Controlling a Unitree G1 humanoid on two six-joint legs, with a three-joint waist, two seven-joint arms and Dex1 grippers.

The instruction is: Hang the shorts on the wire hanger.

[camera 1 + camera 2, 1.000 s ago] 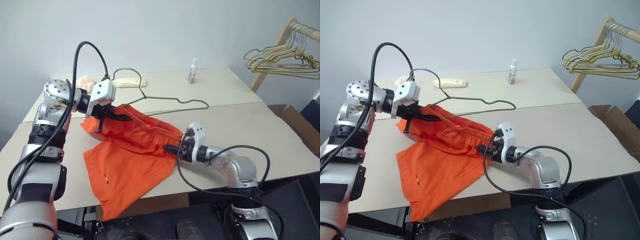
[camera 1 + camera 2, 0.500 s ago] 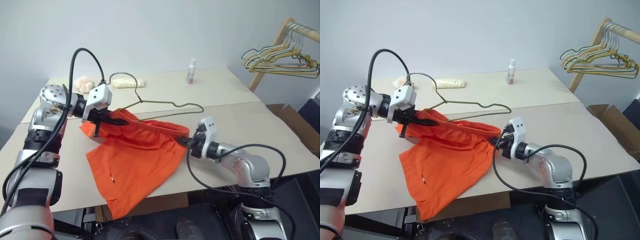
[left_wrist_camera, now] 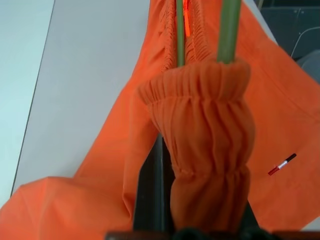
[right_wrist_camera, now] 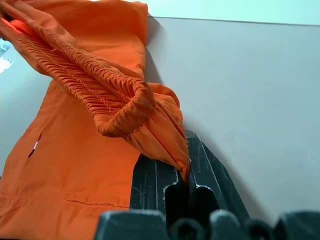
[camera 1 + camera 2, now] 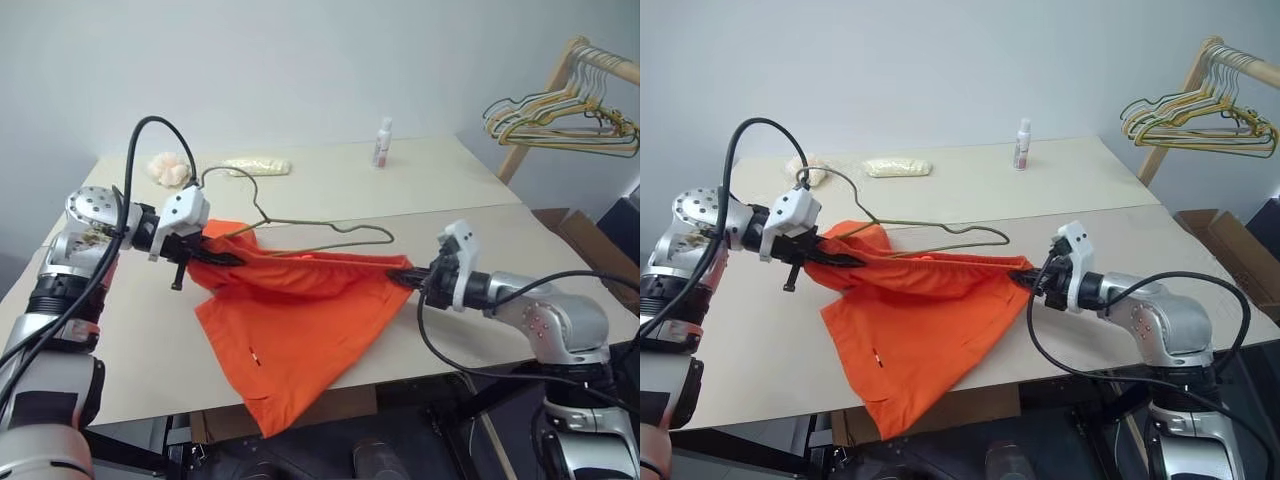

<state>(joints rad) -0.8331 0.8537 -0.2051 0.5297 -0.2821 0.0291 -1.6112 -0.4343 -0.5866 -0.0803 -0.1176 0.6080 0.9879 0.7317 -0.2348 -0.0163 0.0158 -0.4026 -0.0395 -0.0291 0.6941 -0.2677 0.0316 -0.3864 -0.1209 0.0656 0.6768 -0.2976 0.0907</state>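
The orange shorts (image 5: 300, 320) lie on the table (image 5: 520, 215) with their waistband pulled into a taut line between my two grippers. My left gripper (image 5: 215, 258) is shut at the band's left end. There the wire hanger (image 5: 330, 228) runs in under the gathered fabric (image 3: 210, 130). Its two thin wires (image 3: 179, 30) disappear into the bunched band over my fingers. The hanger's hook (image 5: 215, 175) rises behind the left gripper. My right gripper (image 5: 405, 278) is shut on the band's right end, pinching the pleated elastic (image 4: 125, 107) between its black fingers (image 4: 150, 185).
A small spray bottle (image 5: 383, 142) stands at the back of the table, with a pale cloth (image 5: 255, 166) and a pale lump (image 5: 165, 168) at the back left. A wooden rack holds a bunch of hangers (image 5: 560, 115) at the far right, above a cardboard box (image 5: 590, 240).
My right gripper has swung to the right with the waistband's end, stretching the band straight and dragging the shorts across the table. The hanger has shifted left with the left gripper.
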